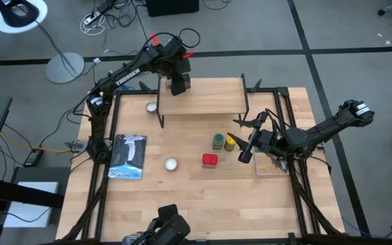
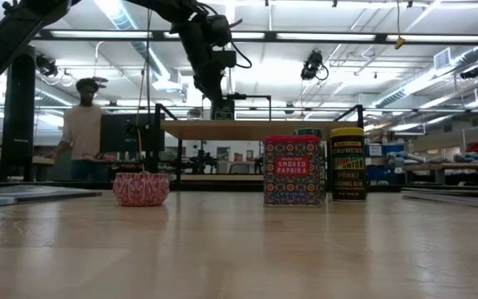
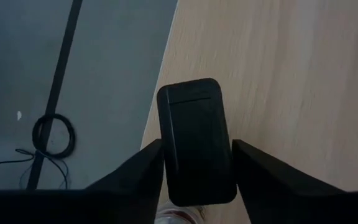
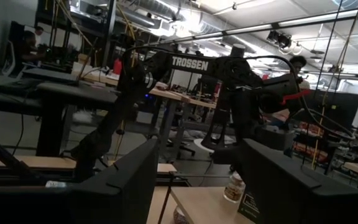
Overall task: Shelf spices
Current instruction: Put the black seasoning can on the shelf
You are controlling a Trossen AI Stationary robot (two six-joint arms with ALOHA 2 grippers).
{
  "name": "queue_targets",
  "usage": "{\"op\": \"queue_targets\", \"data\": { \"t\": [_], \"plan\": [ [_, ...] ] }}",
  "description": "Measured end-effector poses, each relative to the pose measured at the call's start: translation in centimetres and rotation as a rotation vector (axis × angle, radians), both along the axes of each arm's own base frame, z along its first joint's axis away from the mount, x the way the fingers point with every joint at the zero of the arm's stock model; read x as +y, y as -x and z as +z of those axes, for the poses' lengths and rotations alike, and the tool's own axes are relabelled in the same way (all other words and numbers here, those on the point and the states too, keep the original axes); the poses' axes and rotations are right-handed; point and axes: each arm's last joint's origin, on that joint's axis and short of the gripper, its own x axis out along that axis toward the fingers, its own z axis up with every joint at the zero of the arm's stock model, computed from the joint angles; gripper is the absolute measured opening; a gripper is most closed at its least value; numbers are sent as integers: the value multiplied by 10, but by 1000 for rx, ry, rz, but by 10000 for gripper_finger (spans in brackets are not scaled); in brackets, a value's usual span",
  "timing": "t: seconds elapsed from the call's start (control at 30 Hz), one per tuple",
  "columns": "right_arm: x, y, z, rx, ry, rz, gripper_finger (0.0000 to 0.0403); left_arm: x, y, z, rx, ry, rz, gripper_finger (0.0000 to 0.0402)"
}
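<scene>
Jaws of the left gripper (image 3: 197, 180) flank the black tin (image 3: 196, 149) standing on the shelf (image 1: 203, 95) at its 9 o'clock end, seemingly loosening to leave it, while the right gripper (image 1: 245, 139) waits agape by the remaining spices at the surface's 3 o'clock.

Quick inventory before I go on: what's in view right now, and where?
shelf: one, light wood, table's far side
black tin: one, on the shelf's left far corner
red tin: one, mid-table
green-capped jar: one, beside the yellow jar
silver discs: two, one by the shelf's left leg, one mid-table
book: one, blue, left side
people: two, one standing beyond the table, one seated in the background
left gripper: at the black tin
right gripper: open, by the yellow jar
</scene>
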Motion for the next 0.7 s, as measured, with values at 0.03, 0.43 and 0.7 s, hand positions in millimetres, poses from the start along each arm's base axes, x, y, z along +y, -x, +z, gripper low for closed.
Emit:
{"op": "queue_targets", "data": {
  "t": [0.03,0.43,0.7],
  "plan": [
    [0,0,0,0,0,0,228,0,0,0,-4,5,10,198],
    [0,0,0,0,0,0,228,-6,-5,4,-15,4,2,228],
    [0,0,0,0,0,0,229,-18,-9,28,-66,-38,-27,233]
  ]
}}
